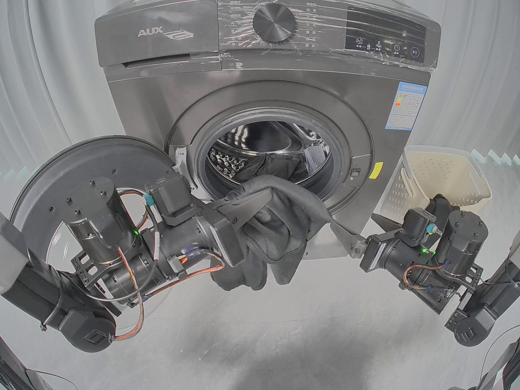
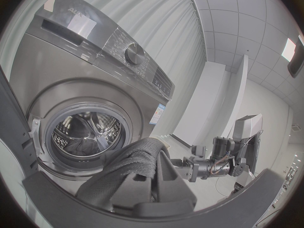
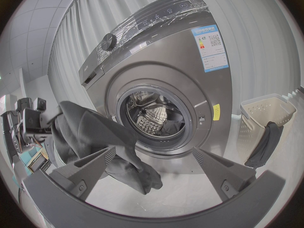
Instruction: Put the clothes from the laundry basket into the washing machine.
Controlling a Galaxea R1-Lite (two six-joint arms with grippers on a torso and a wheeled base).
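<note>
Holding a dark grey garment at the lower rim of the washing machine's round opening, the left gripper is clamped on a fold of the cloth. This lifts the top level with the rim, while the rest hangs toward the floor. The door stands wide open on the robot's left, and dark clothes lie inside the drum. The right gripper hovers just beside the garment's right edge, jaws spread and empty, probably placed to gather the hanging part. The cream laundry basket stands at the machine's right side, another dark garment draped over its rim.
</note>
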